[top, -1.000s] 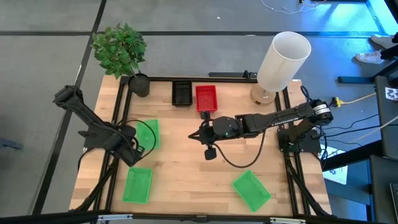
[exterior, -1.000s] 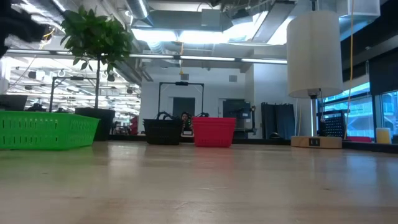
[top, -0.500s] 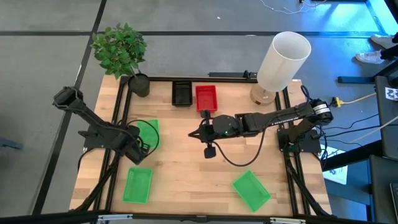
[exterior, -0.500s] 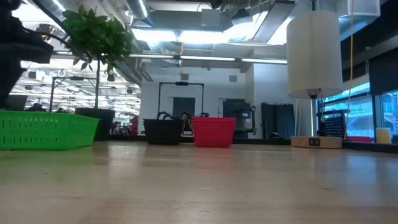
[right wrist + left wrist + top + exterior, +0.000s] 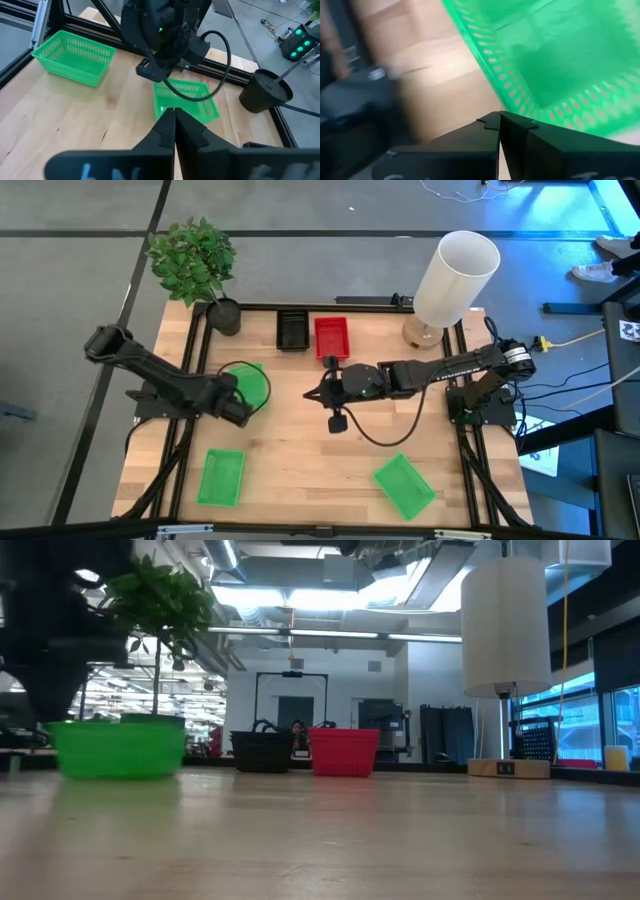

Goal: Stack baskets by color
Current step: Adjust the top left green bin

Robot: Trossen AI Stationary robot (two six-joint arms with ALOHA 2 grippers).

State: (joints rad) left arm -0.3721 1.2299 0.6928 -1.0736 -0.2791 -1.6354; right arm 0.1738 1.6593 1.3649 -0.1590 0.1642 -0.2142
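Near edge of the wooden worktop [image 5: 300, 470]: one bright green mesh plastic basket [image 5: 221, 477] lies at the near left corner, a second green mesh basket [image 5: 404, 486] toward the near right, skewed.

Mid left: left tool [image 5: 243, 409], fingers pressed together, touches a third green mesh basket [image 5: 247, 386] near the left edge; that basket looks smeared, mid-swing. I cannot tell whether its wall is pinched or only nudged. Centre: right tool [image 5: 312, 396], fingers together, hovers with nothing in it.

Far edge: black mesh basket [image 5: 292, 330] and red mesh basket [image 5: 332, 337] sit side by side, between a black plant pot [image 5: 225, 316] and a tall white lampshade [image 5: 455, 278].

Risk: if the hold is only a thin wall or a push, the light basket could spin off or slide over the left edge; it might also land skewed on the near-left basket and fail to nest.

Change from a second ago: the left arm has swung inward and the third green basket has turned and shifted rightward; in the low view it now sits closer in. The right arm has barely moved.
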